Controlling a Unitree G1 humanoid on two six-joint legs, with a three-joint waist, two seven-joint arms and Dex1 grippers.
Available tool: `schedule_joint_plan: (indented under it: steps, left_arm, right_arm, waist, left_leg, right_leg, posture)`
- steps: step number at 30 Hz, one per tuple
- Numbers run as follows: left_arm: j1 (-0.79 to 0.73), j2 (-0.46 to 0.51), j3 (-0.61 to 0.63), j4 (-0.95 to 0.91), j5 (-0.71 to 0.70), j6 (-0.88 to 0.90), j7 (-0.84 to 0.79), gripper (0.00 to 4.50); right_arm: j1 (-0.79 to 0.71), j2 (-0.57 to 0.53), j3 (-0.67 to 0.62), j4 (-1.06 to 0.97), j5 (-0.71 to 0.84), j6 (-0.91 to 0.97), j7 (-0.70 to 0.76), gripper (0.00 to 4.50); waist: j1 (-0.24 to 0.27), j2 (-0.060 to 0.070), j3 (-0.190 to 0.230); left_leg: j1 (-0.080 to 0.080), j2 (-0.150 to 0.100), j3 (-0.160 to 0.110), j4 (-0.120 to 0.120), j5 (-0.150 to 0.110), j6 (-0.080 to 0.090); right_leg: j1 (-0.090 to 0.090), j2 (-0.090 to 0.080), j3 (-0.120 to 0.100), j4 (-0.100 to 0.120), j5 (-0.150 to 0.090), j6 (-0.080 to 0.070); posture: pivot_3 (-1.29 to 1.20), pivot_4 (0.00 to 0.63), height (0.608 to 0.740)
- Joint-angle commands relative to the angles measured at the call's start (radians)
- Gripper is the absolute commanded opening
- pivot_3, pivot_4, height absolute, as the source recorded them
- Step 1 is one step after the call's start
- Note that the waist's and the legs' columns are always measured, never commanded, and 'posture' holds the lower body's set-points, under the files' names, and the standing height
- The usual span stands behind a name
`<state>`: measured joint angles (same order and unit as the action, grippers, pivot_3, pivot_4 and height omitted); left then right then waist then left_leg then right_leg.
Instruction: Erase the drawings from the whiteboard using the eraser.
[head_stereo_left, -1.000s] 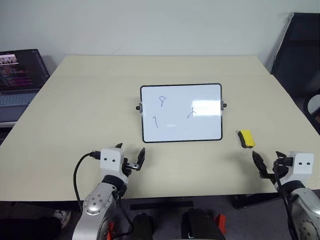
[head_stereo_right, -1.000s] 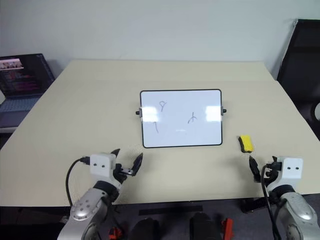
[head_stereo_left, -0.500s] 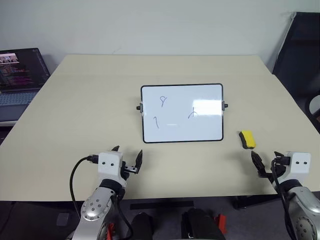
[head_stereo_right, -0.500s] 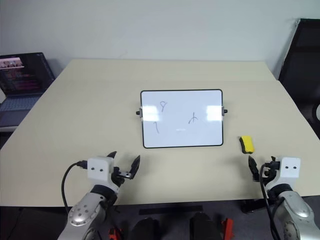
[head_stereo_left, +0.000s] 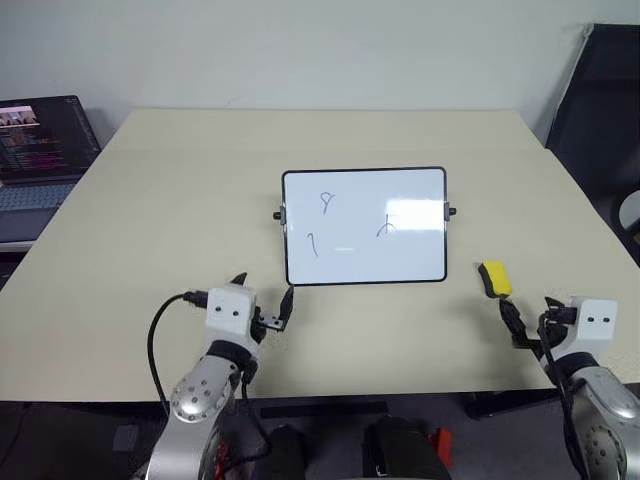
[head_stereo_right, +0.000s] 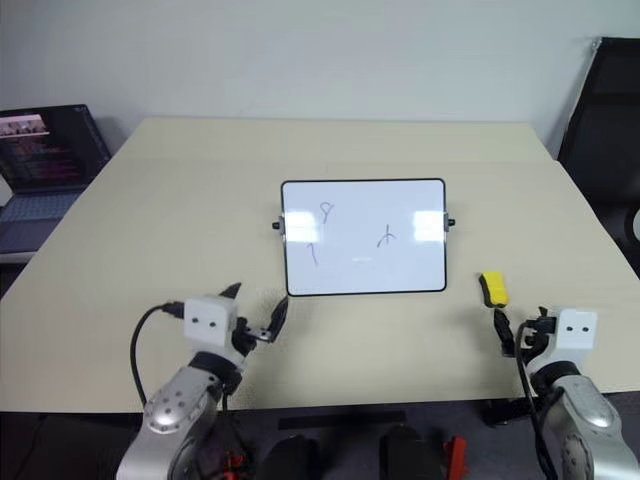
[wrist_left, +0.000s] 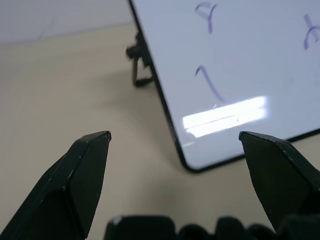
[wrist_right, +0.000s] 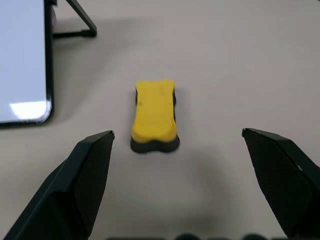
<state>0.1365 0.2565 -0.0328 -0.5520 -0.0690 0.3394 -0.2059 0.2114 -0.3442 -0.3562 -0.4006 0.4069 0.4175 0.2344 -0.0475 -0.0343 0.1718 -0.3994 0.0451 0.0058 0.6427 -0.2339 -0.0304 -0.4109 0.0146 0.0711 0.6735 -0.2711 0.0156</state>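
— One eraser (head_stereo_left: 493, 278) is seen on the table (head_stereo_left: 150, 230), just right of the whiteboard (head_stereo_left: 364, 226). How is it aligned?

— Its long axis runs away from the robot, yellow face up. The right gripper (wrist_right: 182, 165) is held behind it, jaws spread wide, nothing gripped.

— The left gripper (head_stereo_left: 262, 302)?

— Likewise spread, pointed at the board's near left corner. Three drawings (head_stereo_left: 326, 203) remain.

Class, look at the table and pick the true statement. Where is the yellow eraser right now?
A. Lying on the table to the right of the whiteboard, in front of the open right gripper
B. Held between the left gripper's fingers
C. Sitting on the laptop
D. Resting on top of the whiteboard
A: the eraser lies free on the table, just right of the whiteboard, ahead of the open right gripper.
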Motion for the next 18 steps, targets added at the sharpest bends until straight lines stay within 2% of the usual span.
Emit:
schedule_joint_plan:
  steps: [1,12,18]
  left_arm:
    - [-0.080,0.029,-0.039,-0.008,-0.083,0.005,-0.128,4.50]
    - [-0.317,0.129,-0.163,0.179,-0.241,-0.043,-0.540,4.50]
    - [-0.392,0.139,-0.202,0.273,-0.236,-0.073,-0.647,4.50]
  right_arm:
    - [-0.015,-0.002,0.003,-0.064,0.004,0.007,-0.007,4.49]
    - [-0.154,-0.014,-0.037,0.029,0.102,0.136,-0.022,4.49]
    - [-0.242,-0.033,-0.059,0.124,0.116,0.186,-0.023,4.49]
  waist:
    - [0.001,0.000,0.000]
    - [0.000,0.000,0.000]
    - [-0.003,0.000,0.000]
  left_leg:
    - [0.000,0.000,0.000,0.000,0.000,0.000]
    - [0.000,-0.002,0.000,0.000,0.000,0.000]
    - [0.000,-0.003,0.001,0.000,0.000,0.000]
  right_leg:
    - [0.000,0.000,0.000,0.000,0.000,0.000]
    - [0.000,0.002,-0.001,0.001,0.001,0.003]
    - [0.000,0.002,0.000,0.001,0.003,0.006]
  posture:
    - [0.00,0.150,0.740]
    - [0.00,0.150,0.740]
    - [0.00,0.150,0.740]
